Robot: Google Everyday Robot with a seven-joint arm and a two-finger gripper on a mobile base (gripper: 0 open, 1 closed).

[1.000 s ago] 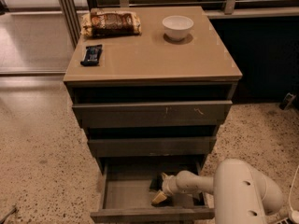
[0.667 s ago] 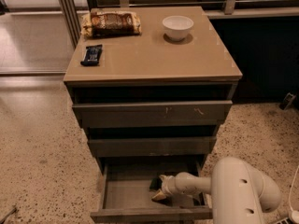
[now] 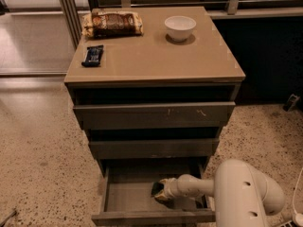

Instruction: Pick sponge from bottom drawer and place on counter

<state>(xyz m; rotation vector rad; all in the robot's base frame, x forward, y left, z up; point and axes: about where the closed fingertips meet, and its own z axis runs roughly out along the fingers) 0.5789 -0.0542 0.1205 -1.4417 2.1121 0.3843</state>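
The bottom drawer (image 3: 127, 198) is pulled open under two other drawers. My gripper (image 3: 160, 194) reaches into it from the right, low over the drawer floor. A small dark pad, the sponge (image 3: 155, 188), lies right at the gripper's tip on its left side, partly hidden by it. I cannot tell whether the sponge is held. The tan counter (image 3: 151, 56) is the cabinet's top, well above the gripper.
On the counter stand a white bowl (image 3: 180, 27) at the back right, a brown snack bag (image 3: 112, 23) at the back left and a dark blue snack bar (image 3: 92, 55) near the left edge. My white arm (image 3: 244, 197) fills the lower right. The middle drawer juts out above.
My gripper has shifted a little to the left inside the bottom drawer, closer onto the dark sponge. Nothing on the counter has moved.
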